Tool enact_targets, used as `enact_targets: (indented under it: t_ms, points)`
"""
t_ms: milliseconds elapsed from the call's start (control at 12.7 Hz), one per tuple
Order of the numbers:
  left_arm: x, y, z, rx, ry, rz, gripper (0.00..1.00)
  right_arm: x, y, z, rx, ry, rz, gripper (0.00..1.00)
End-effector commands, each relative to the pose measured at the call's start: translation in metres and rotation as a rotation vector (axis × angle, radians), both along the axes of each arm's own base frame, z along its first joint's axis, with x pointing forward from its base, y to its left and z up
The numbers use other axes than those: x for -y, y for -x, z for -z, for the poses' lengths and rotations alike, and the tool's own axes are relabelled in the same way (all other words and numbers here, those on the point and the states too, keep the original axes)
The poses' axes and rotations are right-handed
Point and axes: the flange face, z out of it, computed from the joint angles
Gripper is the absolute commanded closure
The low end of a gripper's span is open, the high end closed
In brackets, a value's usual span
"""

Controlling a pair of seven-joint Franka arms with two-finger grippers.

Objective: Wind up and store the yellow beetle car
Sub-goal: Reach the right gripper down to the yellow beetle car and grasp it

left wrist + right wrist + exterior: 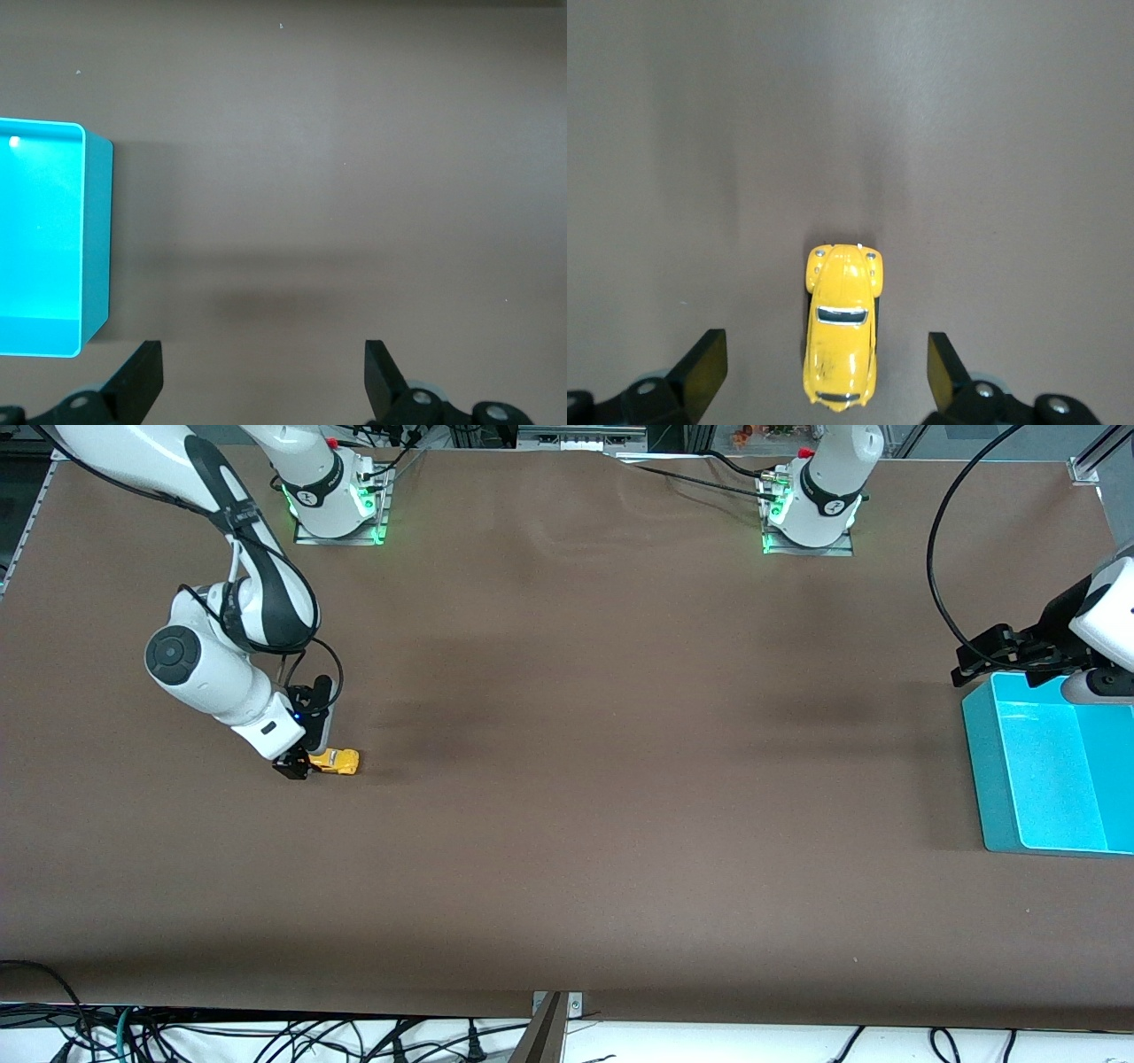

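Yellow beetle car (840, 326) below spread fingers (704, 367)

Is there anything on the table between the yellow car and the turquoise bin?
No. In the front view, only the table shows between the yellow beetle car and the turquoise bin.

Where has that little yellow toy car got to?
The small yellow beetle-shaped toy car sits on the brown table toward the right arm's end, below the right gripper's open jaws.
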Motion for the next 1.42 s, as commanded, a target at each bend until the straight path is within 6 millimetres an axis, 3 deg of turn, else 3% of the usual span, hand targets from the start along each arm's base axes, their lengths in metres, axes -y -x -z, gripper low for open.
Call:
enact_targets:
  t_ms: [0,157,236,472,708,1337]
  points:
    - [0.0,-0.002,-0.006,-0.001,0.007,-0.005,0.0,0.017,-0.003,0.028,0.022,-0.015,-0.049,0.0]
    - [0.0,-0.002,-0.006,-0.001,0.007,-0.005,0.0,0.022,-0.002,0.035,0.015,-0.018,-0.042,0.02]
    - [0.0,-0.002,-0.006,-0.001,0.007,-0.005,0.0,0.023,-0.002,0.036,0.017,-0.018,-0.042,0.09]
    - [0.0,-0.002,-0.006,-0.001,0.007,-0.005,0.0,0.022,-0.002,0.039,0.012,-0.019,-0.041,0.46]
    - [0.0,-0.002,-0.006,-0.001,0.009,-0.005,0.0,0.022,0.0,0.041,0.007,-0.019,-0.045,0.68]
    - [0.0,-0.002,-0.006,-0.001,0.009,-0.005,0.0,0.023,-0.002,0.043,0.028,-0.016,-0.142,0.68]
